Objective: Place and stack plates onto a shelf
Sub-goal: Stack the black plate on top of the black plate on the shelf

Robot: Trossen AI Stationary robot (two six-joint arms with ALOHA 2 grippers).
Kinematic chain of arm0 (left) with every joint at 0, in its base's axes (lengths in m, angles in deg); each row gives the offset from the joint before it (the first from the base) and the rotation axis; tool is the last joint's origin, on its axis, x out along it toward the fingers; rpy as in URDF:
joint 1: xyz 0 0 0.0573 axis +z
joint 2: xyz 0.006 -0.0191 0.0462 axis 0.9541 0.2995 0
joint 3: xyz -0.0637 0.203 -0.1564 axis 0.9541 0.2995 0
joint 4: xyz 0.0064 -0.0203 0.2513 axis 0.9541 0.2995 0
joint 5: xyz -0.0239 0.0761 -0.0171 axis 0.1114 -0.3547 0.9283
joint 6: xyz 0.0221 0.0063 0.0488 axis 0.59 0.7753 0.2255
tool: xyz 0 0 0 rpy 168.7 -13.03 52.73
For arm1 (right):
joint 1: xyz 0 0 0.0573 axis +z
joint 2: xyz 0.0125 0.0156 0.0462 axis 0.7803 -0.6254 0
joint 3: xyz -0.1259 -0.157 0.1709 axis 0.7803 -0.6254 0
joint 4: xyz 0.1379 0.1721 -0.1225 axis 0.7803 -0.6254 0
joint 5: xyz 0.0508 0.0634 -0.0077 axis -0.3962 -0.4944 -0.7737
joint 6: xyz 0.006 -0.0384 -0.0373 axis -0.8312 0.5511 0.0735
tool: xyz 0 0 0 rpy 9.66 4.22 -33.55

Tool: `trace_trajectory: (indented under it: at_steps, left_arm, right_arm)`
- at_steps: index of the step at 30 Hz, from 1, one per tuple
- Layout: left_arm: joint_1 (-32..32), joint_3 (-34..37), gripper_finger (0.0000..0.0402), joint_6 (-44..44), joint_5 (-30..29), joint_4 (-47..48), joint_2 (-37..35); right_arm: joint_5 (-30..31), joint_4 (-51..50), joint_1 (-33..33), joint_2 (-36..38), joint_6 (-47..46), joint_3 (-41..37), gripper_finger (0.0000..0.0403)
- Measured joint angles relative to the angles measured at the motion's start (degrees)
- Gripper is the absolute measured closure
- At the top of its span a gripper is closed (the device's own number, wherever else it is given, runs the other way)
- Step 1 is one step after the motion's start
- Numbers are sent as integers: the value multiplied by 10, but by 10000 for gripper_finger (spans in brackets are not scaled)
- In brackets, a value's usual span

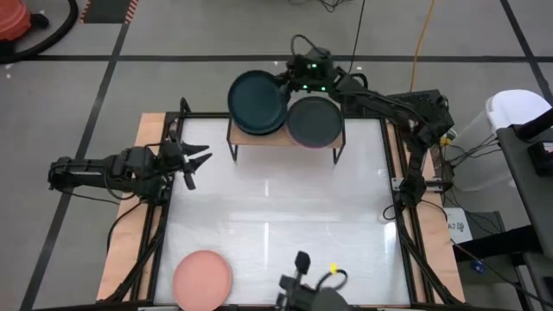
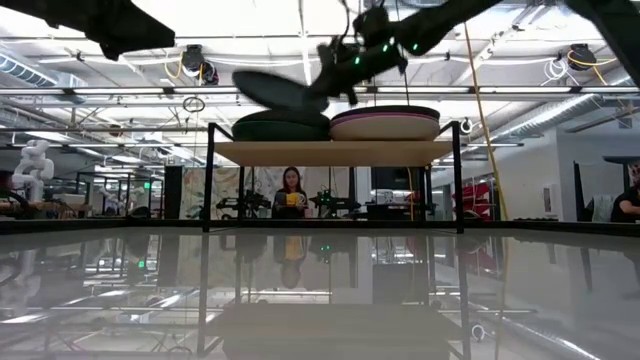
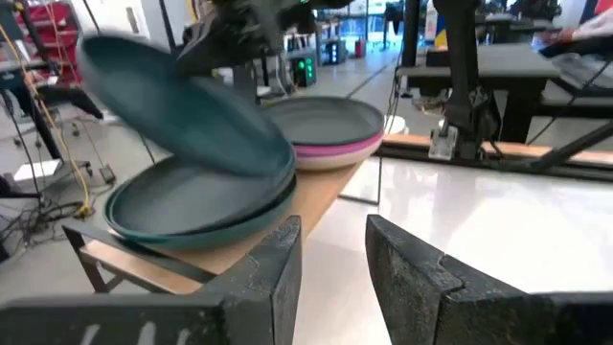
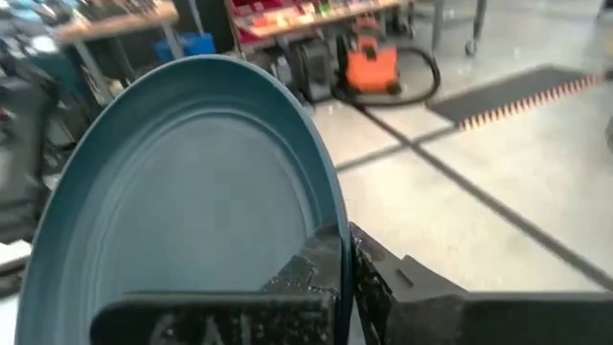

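The right gripper (image 1: 289, 79) is reaching over the far edge of the table, its fingers clamped on the rim of a teal plate (image 1: 256, 99). It is holding that plate tilted in the air just above the left-hand stack on the wooden shelf (image 2: 335, 152); in the low view the plate (image 2: 278, 90) is slanting down toward the stack without lying flat on it. The left stack (image 3: 196, 196) is showing dark teal-green plates. Beside it, the right stack (image 2: 385, 122) is showing a dark grey plate on top with magenta and pale rims beneath. The two stacks are sitting side by side, close together.

The left gripper (image 1: 194, 162) is waiting over the table's left edge, near the shelf, with its fingers (image 3: 268, 273) spread apart and holding nothing.

A light pink plate (image 1: 202, 278) is lying alone on the white tabletop (image 1: 285, 216) at the near left corner, well apart from the shelf.
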Motion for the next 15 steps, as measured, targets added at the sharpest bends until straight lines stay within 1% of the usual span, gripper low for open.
trace_trajectory:
  at_steps: [8,15]
  left_arm:
    - [0,0,278,-6,3,6,14]
    - [0,0,278,-6,3,5,14]
  right_arm:
    - [0,4,-13,-74,-10,1,400]
    - [0,5,-14,-76,-2,1,393]
